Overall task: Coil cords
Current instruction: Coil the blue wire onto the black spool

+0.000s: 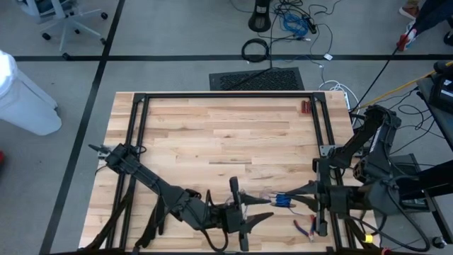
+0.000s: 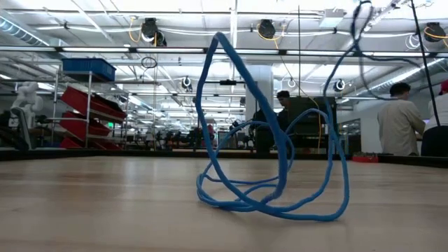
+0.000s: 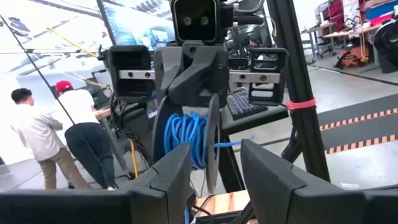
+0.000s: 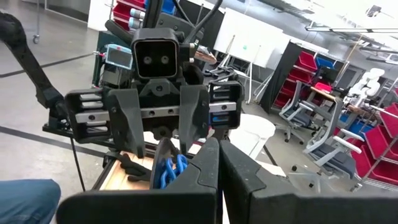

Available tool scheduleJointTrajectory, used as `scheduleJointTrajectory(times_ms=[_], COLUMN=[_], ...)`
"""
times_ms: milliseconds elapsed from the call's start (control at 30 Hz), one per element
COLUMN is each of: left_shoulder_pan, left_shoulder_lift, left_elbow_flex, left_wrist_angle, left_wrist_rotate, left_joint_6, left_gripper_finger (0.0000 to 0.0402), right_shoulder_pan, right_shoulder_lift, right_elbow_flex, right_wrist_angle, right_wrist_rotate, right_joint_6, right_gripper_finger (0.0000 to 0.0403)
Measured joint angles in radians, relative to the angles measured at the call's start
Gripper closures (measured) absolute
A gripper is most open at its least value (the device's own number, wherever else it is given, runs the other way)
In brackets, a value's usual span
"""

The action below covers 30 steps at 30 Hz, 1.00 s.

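Note:
The cord is thin and blue. Part of it is wound into a tight bundle (image 3: 185,140) between two thin dark plates, at the tips of my right gripper (image 1: 278,200), which is shut (image 4: 217,180). The remainder lies in loose upright loops (image 2: 273,189), their lower bends resting on the wooden table (image 1: 226,134). My left gripper (image 1: 267,210) faces the right one near the table's front edge, level, fingers open (image 3: 214,180), just short of the bundle. A blue strand (image 3: 233,144) sticks out sideways from the bundle. My right gripper carries the cord's wound bundle (image 4: 171,172) at the free ends of its shut fingers, which point level toward the table's left. The bundle is lifted clear of the table. My own fingers hide whether the turns are pinched between them or wound round them.
Red-handled pliers (image 1: 306,228) lie near the front right, under the right arm. A small red object (image 1: 303,108) sits at the far right by the black frame rail (image 1: 138,142). The middle of the table is bare wood. People (image 2: 400,119) stand in the room beyond.

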Motion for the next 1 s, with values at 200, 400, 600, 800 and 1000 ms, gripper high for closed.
scheduleJointTrajectory(times_ms=[200,400,600,800,1000], left_shoulder_pan=[0.013,0.021,0.02,0.019,0.013], left_shoulder_lift=[0.0,0.0,0.0,0.0,-0.001], left_elbow_flex=[0.0,0.0,0.0,0.0,0.0], left_wrist_angle=[-0.015,-0.022,-0.023,-0.037,-0.083], left_wrist_rotate=[0.0,-0.001,-0.024,-0.023,-0.028], left_joint_6=[-0.004,-0.004,-0.005,-0.074,-0.116], left_gripper_finger=[0.0253,0.0262,0.035,0.0392,0.0397], right_shoulder_pan=[-0.018,-0.03,-0.03,-0.031,-0.008], right_shoulder_lift=[0.002,0.011,0.011,0.011,0.01], right_elbow_flex=[0.0,0.0,0.0,0.0,0.0], right_wrist_angle=[0.0,0.0,0.0,-0.006,-0.063], right_wrist_rotate=[-0.025,-0.026,-0.023,-0.022,-0.002], right_joint_6=[0.01,0.012,0.012,0.014,0.045], right_gripper_finger=[0.0403,0.0403,0.0403,0.0403,0.037])
